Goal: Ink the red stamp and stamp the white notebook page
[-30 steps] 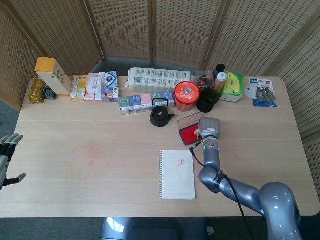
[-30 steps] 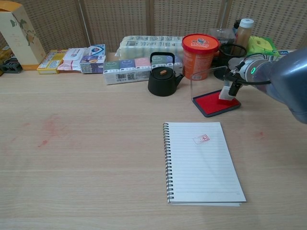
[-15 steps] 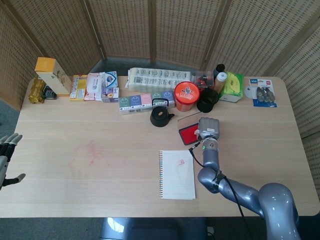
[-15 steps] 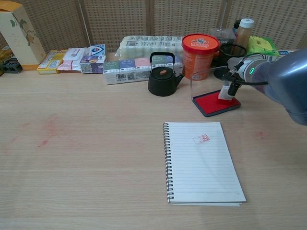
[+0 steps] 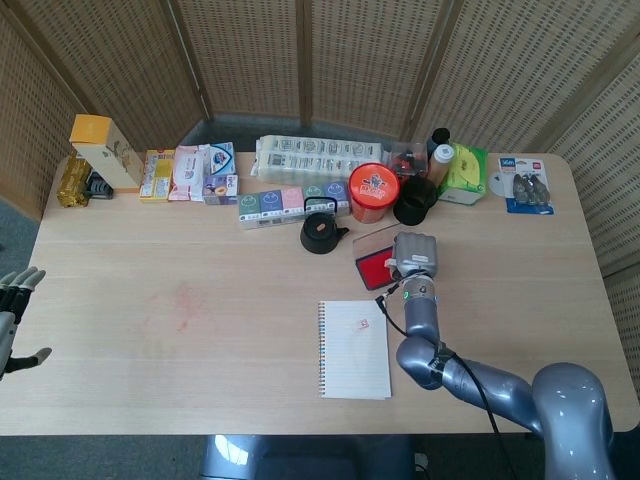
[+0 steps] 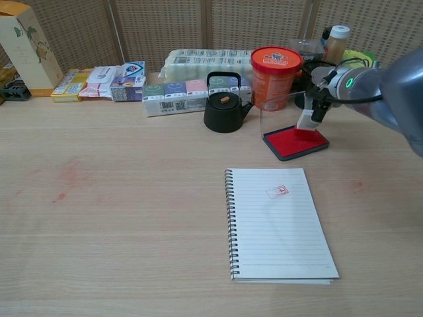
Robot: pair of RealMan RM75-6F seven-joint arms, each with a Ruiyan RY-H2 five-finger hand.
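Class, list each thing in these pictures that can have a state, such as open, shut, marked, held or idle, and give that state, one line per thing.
ink pad: lid up, red pad bare.
stamp: held by the right hand, its foot at the pad.
notebook: lying open, one red mark on the page.
right hand: gripping the stamp.
left hand: open, idle at the table edge.
kettle: lid on.
orange tub: lid on.
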